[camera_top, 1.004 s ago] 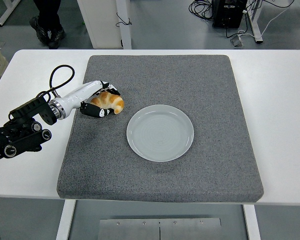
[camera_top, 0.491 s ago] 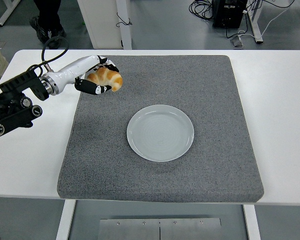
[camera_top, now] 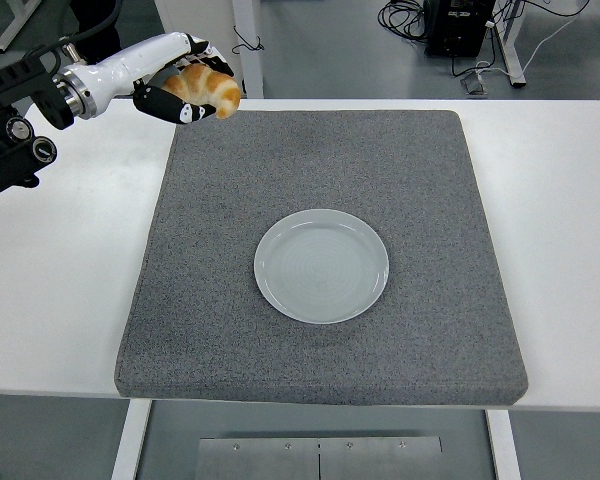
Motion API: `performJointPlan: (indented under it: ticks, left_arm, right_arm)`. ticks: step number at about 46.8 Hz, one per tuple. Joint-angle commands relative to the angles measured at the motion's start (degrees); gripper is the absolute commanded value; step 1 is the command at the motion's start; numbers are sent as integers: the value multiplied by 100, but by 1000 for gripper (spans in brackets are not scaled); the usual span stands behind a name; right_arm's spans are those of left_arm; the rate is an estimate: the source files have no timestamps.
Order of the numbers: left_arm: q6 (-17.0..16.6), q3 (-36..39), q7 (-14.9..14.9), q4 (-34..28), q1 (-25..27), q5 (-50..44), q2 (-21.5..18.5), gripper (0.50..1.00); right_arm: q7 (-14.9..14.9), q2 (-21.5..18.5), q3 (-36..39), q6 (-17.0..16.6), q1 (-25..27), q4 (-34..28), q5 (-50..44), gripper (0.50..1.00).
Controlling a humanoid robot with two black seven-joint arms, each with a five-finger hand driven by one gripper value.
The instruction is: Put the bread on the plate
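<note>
Change since earlier: one second ago the bread lay on the grey mat, left of the plate, with the left hand closed around it; now hand and bread are lifted and have gone up and back to the far left corner of the mat. The plate has not moved.
Bread: the bread [camera_top: 212, 90], a golden-brown roll like a croissant, is in the air, held in the left hand. In the picture it is just over the far left corner of the mat, at the far edge of the table.
Left hand: the left hand [camera_top: 180, 82] has a white back and black fingers [camera_top: 166, 102]. The fingers are curled around the bread, from under and from behind, so the hand grips it. The rounded right end of the bread comes out of the grip.
Left arm: the black forearm [camera_top: 18, 120] enters from the left edge, at the top left of the picture, above the table.
Plate: the plate [camera_top: 321, 265] is round, pale grey-white, with nothing on it. It lies near the middle of the mat, well apart from the bread.
Mat: the grey mat [camera_top: 400, 160] covers most of the middle of the table.
Table: the white table [camera_top: 570, 230] shows on both sides of the mat.
Right arm: it is not in view.
</note>
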State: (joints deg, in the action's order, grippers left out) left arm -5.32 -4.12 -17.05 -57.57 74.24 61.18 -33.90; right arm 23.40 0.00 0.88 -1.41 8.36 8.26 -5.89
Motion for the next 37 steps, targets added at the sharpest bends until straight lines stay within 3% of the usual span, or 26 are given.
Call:
performJointPlan:
  ticks: [1,26,37]
  left_arm:
    - [31,7,0,-70,47,8,-11,500]
    - [49,253,0,-773,495,509,32,500]
    - [49,298,26,-844,671,728,349,500]
  right_arm:
    - [7,0,0,0,-1,0,0,1000]
    - [-2,0,0,0,-1,0,0,1000]
    - [7,0,0,0,-1,0,0,1000]
